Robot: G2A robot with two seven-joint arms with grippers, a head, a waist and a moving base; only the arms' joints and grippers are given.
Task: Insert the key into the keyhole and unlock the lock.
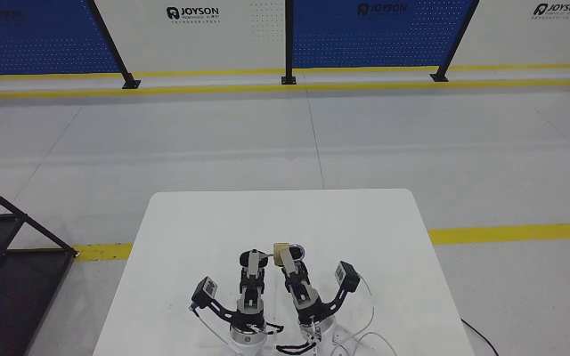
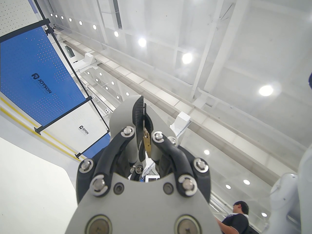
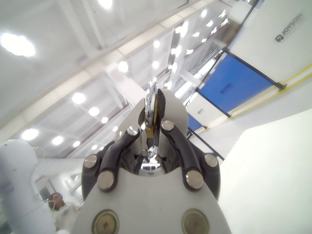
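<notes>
Left arm (image 1: pixel 251 298), right arm (image 1: pixel 305 301) side by side, close together, wrists angled upward. Left gripper (image 2: pixel 144 109) pinched tight on key (image 2: pixel 147 143). Right gripper (image 3: pixel 155 98) clamped on lock (image 3: pixel 150 113). Gripper tips near each other.

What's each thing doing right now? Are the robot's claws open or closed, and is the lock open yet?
left gripper: shut on the key.
key: a thin piece, probably the key, pinched edge-on between the fingers, off the table.
right gripper: shut on the lock.
lock: brass and silver, held up off the table; cannot tell whether it is locked or open.
</notes>
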